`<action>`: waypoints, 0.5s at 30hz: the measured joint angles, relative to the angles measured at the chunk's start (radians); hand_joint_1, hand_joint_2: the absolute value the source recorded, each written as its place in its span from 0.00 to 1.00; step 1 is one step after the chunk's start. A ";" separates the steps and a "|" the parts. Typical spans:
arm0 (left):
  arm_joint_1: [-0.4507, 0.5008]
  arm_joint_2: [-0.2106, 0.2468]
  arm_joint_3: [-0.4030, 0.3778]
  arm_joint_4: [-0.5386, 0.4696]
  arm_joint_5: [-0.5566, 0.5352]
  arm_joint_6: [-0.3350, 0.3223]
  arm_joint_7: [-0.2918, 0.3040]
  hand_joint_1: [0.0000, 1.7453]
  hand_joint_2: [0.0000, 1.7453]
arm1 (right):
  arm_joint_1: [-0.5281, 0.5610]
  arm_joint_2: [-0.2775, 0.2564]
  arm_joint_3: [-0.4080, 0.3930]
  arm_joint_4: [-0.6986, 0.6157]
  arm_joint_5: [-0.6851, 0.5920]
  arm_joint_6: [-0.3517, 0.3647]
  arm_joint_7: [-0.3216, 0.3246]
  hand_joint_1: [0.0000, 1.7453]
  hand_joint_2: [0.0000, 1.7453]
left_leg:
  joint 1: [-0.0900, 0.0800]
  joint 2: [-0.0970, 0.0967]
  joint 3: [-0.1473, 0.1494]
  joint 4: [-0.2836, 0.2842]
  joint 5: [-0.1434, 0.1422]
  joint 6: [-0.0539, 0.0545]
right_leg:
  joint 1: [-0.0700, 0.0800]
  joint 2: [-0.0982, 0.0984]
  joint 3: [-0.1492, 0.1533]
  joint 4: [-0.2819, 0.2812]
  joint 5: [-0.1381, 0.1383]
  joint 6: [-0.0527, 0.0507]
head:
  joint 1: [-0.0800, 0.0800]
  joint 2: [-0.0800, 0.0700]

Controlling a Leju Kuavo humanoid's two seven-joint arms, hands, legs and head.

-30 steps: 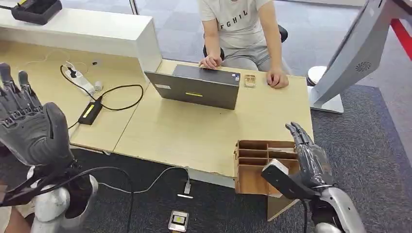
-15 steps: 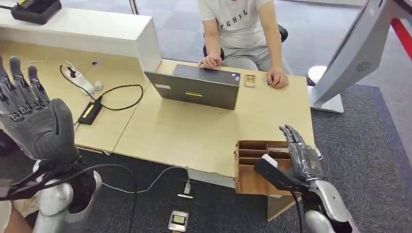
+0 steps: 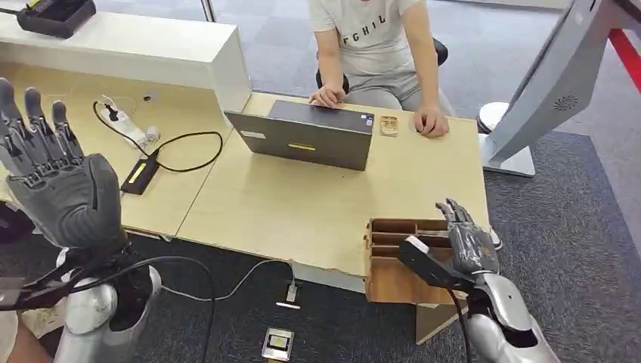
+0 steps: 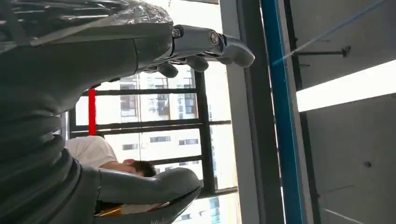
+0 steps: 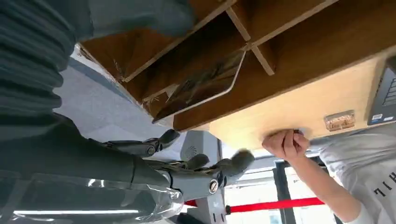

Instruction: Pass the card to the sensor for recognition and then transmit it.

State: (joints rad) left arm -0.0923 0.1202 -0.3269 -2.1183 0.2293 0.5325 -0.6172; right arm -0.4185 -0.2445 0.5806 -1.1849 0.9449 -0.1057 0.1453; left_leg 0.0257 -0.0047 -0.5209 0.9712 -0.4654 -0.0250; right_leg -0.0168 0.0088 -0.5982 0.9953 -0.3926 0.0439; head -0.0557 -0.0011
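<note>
On the wooden desk (image 3: 317, 204), at its near right corner, stands a wooden organizer (image 3: 393, 249) divided into slots. Over that organizer hovers the right hand (image 3: 465, 246), fingers extended and slightly apart, holding nothing. The card (image 5: 201, 86) stands tilted in 1 slot in the right wrist view, its long axis running along the slot and its rounded corner uppermost, across the open slot from the right fingers (image 5: 205, 165) and apart from them. By judgement, the right hand is much the nearer, and the coming move is a reach into that slot. Well apart, the left hand (image 3: 57, 178) is raised at the left, fingers spread, empty. Beyond the laptop (image 3: 302, 138) sits a person (image 3: 374, 45). Which object is the sensor cannot be told; the card's lower edge is hidden by the dividers, and its face is too dim to read.
</note>
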 joint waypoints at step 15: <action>0.006 0.000 0.000 0.000 -0.015 0.003 -0.005 0.00 1.00 | -0.042 0.027 0.002 0.080 -0.039 -0.030 -0.034 1.00 1.00 | 0.000 0.000 0.000 0.000 0.000 0.000 | 0.000 0.000 0.000 0.000 0.000 0.000 | 0.000 0.000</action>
State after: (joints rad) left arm -0.0865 0.1198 -0.3265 -2.1183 0.2140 0.5356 -0.6226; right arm -0.4608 -0.2174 0.5825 -1.1048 0.9056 -0.1358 0.1114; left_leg 0.0257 -0.0047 -0.5205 0.9713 -0.4653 -0.0250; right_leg -0.0167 0.0088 -0.5980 0.9953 -0.3925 0.0438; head -0.0557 -0.0011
